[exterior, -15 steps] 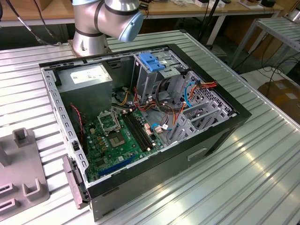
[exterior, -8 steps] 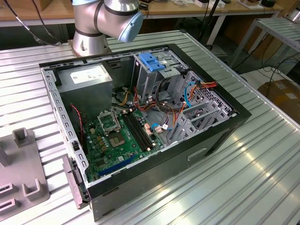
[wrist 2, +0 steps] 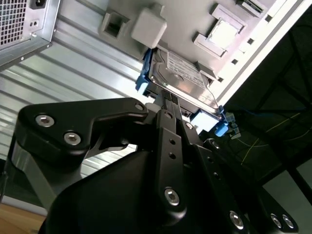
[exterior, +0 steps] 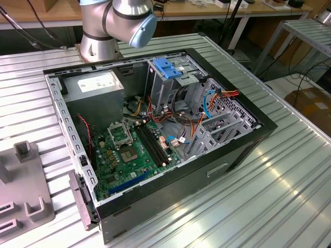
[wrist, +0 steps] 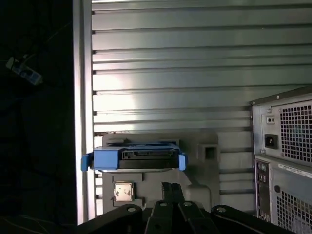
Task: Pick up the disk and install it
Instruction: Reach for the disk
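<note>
First wrist view: the disk stands upright in a grey fixture at the edge of the slatted table. The gripper hovers near the disk; it is closed. A computer case stands beside the fixture.

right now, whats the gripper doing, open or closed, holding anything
gripper: closed on nothing; it is close to the disk, which stands upright in a grey tray.
</note>
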